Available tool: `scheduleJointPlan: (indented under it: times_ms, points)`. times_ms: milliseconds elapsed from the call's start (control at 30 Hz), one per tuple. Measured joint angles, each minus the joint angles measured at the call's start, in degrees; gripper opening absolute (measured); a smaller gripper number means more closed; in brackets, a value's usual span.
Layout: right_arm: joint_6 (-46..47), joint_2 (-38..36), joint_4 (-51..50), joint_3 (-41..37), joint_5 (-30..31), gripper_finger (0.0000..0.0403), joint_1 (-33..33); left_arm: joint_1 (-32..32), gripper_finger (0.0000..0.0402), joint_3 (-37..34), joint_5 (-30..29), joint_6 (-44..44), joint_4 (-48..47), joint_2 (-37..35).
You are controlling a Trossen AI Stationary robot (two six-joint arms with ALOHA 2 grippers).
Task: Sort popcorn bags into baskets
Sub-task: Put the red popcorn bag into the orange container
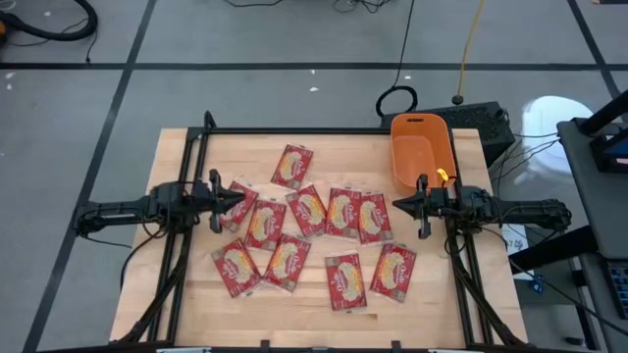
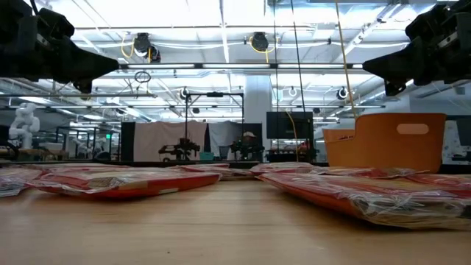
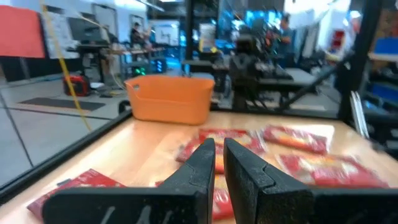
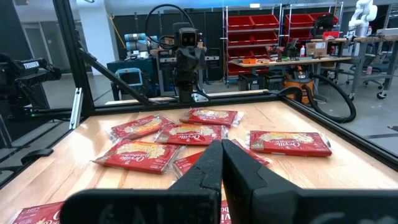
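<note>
Overhead, bright striplights; wooden table [image 1: 324, 299] strewn with popcorn bags [image 1: 309, 208].

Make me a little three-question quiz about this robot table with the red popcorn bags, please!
1. True or false: the orange plastic rectangular bin already has a flat red popcorn packet inside it.
2. Which of the two dark two-finger grippers is nearer the bin: A) the left gripper, B) the right gripper?
3. Fill in: the lone packet lies apart from the others, toward the table's ____ edge.

Key:
1. False: the bin looks empty, and every packet lies on the light wooden table.
2. B: it hovers just in front of the bin, shut and holding nothing.
3. Far: the same edge where the bin stands.
</note>
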Motion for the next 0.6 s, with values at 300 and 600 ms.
scheduleJointPlan:
  times_ms: [300, 600]
  points:
    - [-0.01, 0.00, 0.02, 0.01, 0.00, 0.0000, 0.00, 0.00, 0.0019, 0.79, -2.75, -0.25, 3.69, 0.18]
    - [-0.01, 0.01, 0.04, 0.01, 0.00, 0.0000, 0.00, -1.86, 0.0004, 9.59, -2.68, 0.03, 3.35, 8.28]
